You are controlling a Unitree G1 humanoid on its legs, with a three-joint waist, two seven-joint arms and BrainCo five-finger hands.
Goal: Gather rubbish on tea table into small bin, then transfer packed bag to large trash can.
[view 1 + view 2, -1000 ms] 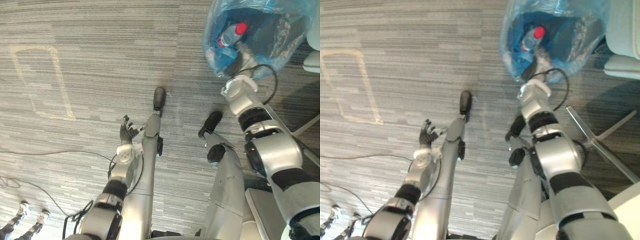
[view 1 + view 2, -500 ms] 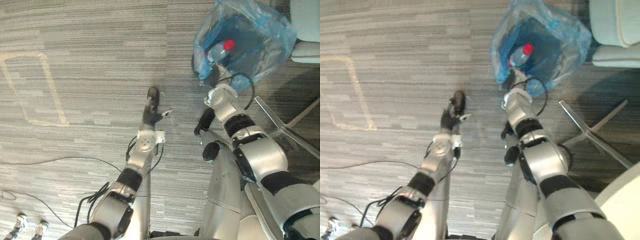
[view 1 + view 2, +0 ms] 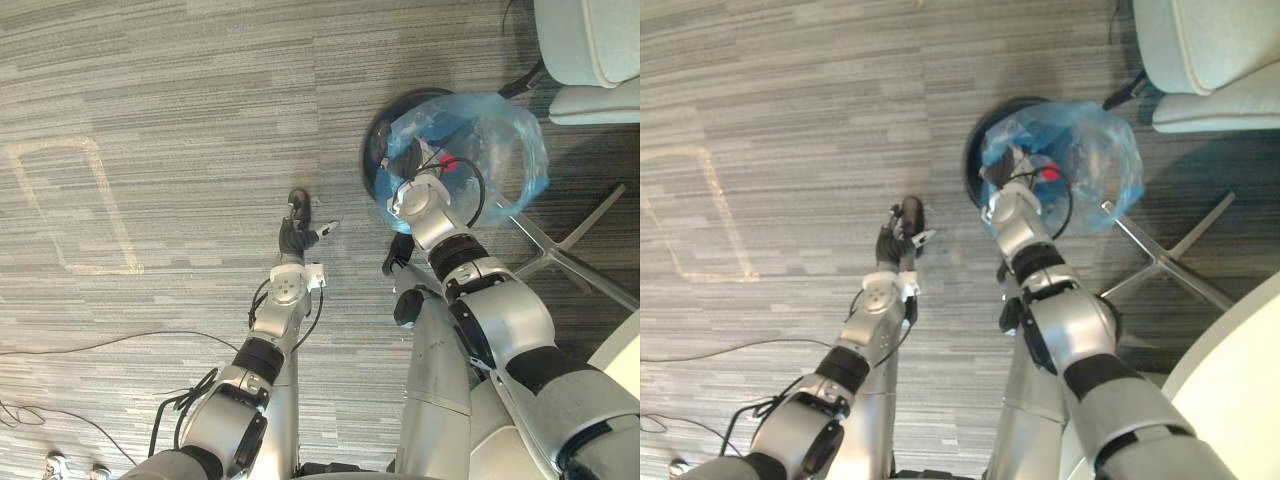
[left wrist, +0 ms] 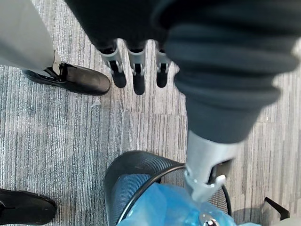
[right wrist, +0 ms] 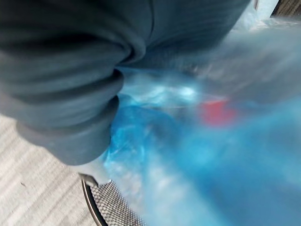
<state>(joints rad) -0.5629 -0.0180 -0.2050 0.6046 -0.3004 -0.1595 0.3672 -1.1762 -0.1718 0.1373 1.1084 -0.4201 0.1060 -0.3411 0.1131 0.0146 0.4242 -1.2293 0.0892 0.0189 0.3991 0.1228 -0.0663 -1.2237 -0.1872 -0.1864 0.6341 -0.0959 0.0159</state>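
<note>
Grey striped carpet point(image 3: 180, 90) covers the floor, with a pale tape outline point(image 3: 100, 269) marked on it off to the left. A pale chair point(image 3: 585, 40) stands at the far right with a dark leg point(image 3: 560, 250), and a round white table point(image 3: 1245, 400) edge cuts the near right corner. Beside the table legs sits a black mesh bin point(image 3: 372, 160). The blue bag point(image 3: 500, 150) lies over its mouth and bulges past the rim toward the chair, a red cap point(image 3: 447, 164) showing inside. The right hand point(image 3: 403, 160) is at the bag's top, fingers buried in plastic, so I cannot tell their state. The left hand point(image 3: 293, 238) hangs over bare carpet left of the bin, fingers point(image 4: 134, 70) straight and empty.
</note>
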